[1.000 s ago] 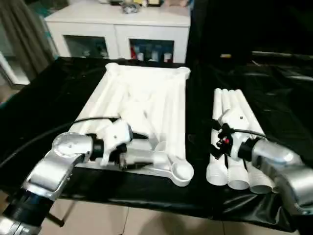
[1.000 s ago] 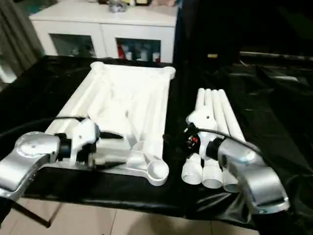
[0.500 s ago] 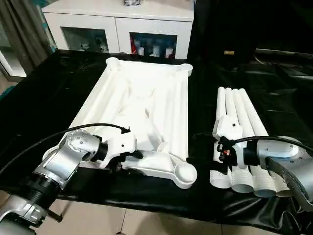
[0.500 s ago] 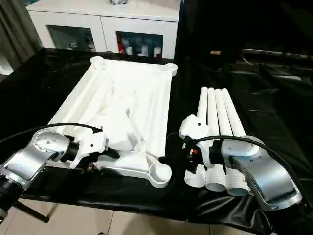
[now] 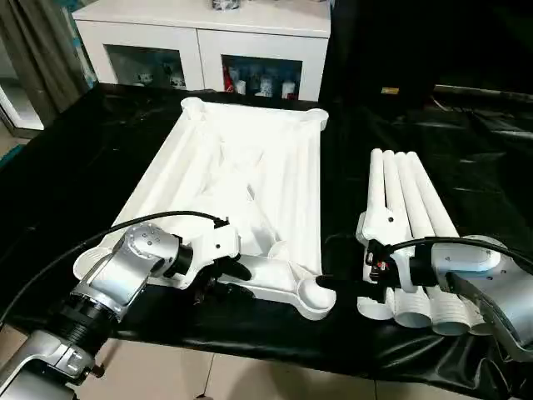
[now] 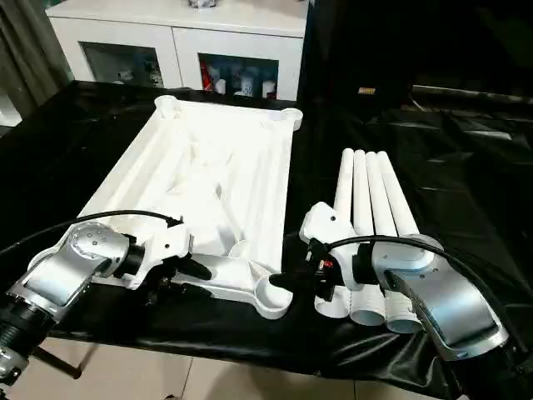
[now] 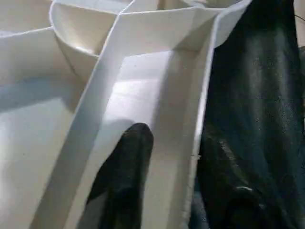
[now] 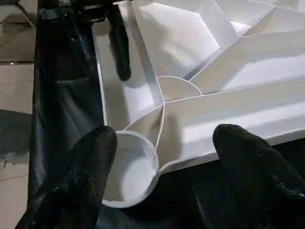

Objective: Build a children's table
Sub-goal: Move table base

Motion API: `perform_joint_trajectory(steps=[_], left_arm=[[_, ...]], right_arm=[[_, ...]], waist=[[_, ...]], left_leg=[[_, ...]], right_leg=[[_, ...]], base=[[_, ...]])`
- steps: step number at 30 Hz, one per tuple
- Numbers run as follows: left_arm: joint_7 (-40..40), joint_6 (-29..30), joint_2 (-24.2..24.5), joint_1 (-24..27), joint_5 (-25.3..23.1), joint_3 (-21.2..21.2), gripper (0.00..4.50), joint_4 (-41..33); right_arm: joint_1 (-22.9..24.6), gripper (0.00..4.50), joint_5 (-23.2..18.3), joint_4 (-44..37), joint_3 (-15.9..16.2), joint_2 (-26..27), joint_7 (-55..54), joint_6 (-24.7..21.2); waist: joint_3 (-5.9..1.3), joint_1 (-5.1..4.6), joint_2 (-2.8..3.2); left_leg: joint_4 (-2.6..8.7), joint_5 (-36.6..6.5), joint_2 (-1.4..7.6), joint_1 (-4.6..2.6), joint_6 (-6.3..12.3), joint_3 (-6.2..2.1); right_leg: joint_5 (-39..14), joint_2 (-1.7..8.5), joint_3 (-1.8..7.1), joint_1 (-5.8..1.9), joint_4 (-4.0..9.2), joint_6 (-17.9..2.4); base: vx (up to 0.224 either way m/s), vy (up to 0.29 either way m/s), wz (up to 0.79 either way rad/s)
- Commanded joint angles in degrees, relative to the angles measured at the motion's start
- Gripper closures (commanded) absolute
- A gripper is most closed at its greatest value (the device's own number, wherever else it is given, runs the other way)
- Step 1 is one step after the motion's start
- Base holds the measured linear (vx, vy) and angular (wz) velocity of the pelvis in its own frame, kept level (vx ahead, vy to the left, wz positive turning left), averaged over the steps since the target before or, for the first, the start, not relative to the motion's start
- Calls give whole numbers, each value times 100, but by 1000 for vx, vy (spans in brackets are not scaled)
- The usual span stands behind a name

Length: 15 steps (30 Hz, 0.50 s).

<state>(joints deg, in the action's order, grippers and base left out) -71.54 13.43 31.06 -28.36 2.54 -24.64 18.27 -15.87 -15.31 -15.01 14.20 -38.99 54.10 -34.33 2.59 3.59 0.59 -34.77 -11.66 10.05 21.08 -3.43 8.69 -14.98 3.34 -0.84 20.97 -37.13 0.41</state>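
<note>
The children's table (image 5: 250, 167) lies top-down on the black-draped tabletop (image 5: 92, 158), its ribbed underside facing up and a round socket at each corner. The left pincer (image 7: 167, 157) straddles the near rim wall of the table: one black finger (image 7: 126, 167) sits inside the ribbed channel, the other outside against the cloth, the gap between them narrow around the wall. Whether they press on it I cannot tell. The right pincer (image 8: 159, 176) stands wide open with nothing in it, its fingers either side of the near right corner socket (image 8: 131, 169). The four white legs (image 5: 408, 217) lie side by side just beyond the right pincer's wrist. Behind the tabletop is a white glass-door cabinet (image 5: 208, 50)
</note>
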Motion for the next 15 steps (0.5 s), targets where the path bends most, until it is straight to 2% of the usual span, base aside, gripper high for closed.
perform_joint_trajectory(steps=[1,2,7,9,12,15], left_arm=[[118,54,14,-2,-71,17,307,-27],[150,71,8,8,-107,24,329,-37],[255,85,-11,19,-181,29,369,-23],[521,-20,-55,-8,-324,58,377,102],[831,-94,-78,-36,-435,162,417,294],[885,-68,1,-16,-436,248,426,332]], right_arm=[[-51,91,28,26,64,-4,-34,30],[-45,91,46,23,60,13,-41,23],[-36,91,70,21,52,21,-76,18],[-32,91,105,41,33,58,-133,17],[-8,91,149,63,-3,143,-289,23],[5,91,167,85,-21,187,-377,13]], waist=[[-345,29,-66],[-344,26,-67],[-333,19,-71],[-319,4,-61],[-311,-11,-59],[-304,-30,-60]], left_leg=[[342,-68,247,-35,444,-22],[346,-95,251,-40,428,-23],[360,-213,256,-43,377,-23],[372,-358,257,-47,320,-24],[384,-463,252,-42,244,-26],[400,-543,247,-44,173,-32]], right_leg=[[1059,393,201,-278,352,-1577],[1014,390,201,-275,358,-1568],[815,393,202,-269,379,-1542],[610,391,200,-255,406,-1519],[322,392,204,-251,435,-1455],[149,389,203,-241,448,-1413]], base=[[0,0,0],[0,0,0],[0,0,0],[0,0,0],[0,0,0],[0,0,0]])
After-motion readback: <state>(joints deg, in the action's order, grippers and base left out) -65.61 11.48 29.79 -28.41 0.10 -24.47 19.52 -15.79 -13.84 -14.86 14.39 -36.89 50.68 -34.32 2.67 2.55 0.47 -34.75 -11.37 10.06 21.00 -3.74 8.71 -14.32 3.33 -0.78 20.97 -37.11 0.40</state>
